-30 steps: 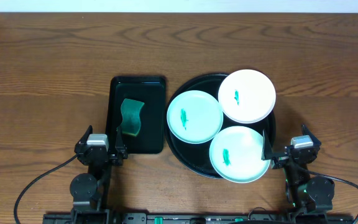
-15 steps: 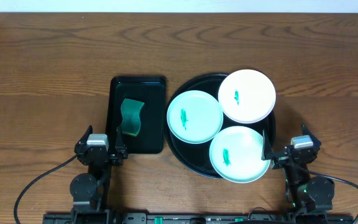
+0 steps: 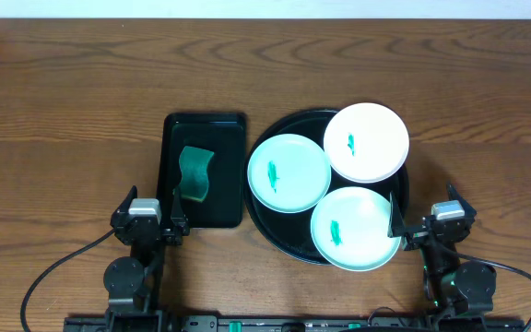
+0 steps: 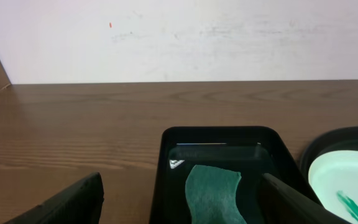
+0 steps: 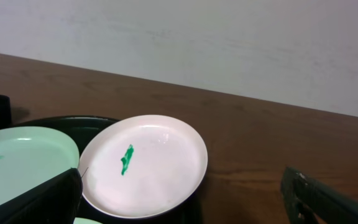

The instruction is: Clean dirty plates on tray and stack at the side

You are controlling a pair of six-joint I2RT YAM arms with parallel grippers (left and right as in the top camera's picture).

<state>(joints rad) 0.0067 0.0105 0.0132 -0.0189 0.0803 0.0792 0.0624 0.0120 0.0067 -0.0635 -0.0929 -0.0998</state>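
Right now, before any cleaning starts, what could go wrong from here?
1. The near mint plate and the white plate overhang the rim of the round tray, so pressing near an edge could tip or slide one off.
2. The open right end effector sits close beside the near mint plate and a careless first move could knock it.
3. The sponge lies flat in the rectangular tray, so a grasp may scrape or drag that tray.

Overhead view bright, evenly lit, sharp throughout; plates cast only thin soft shadows on the tray; left of the tray, a small white glare spot on the rectangular tray; left gripper fingers dark, slightly blurred.
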